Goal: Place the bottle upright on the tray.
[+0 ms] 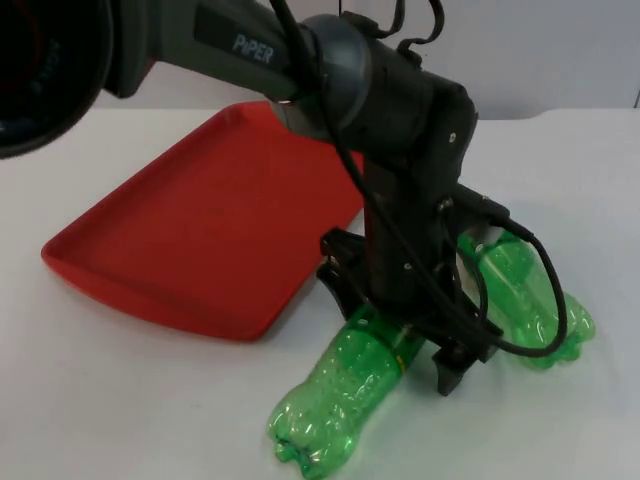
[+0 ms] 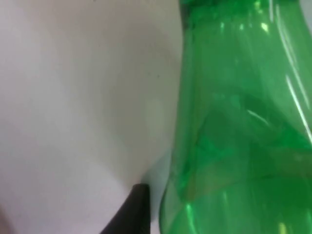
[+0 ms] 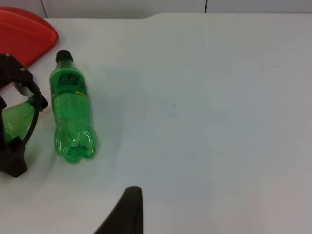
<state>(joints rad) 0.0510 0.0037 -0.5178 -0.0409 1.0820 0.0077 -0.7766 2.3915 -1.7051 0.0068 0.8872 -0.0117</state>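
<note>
Lying on the white surface point(image 1: 80, 400) toward the left of the top view is a red tray point(image 1: 200, 230), tilted-looking with its raised rim nearest the camera and nothing on it. Just beside its right-hand edge, the left gripper point(image 1: 400, 345) has its fingers point(image 1: 345, 290) spread to either side of a green bottle point(image 1: 340, 395) that lies flat, base toward the camera; the fingers straddle its upper body, though it is hard to tell whether they actually press on it. From the left wrist, the green plastic stands close against one black fingertip point(image 2: 131, 212), with bare surface beside it. Farther right, a second green bottle point(image 1: 530, 295) also lies on its side, near the first; the right wrist view shows its black cap point(image 3: 64, 56) pointing toward the tray. The right gripper point(image 3: 127, 209) waits well apart from both bottles, its finger state not discernible.
</note>
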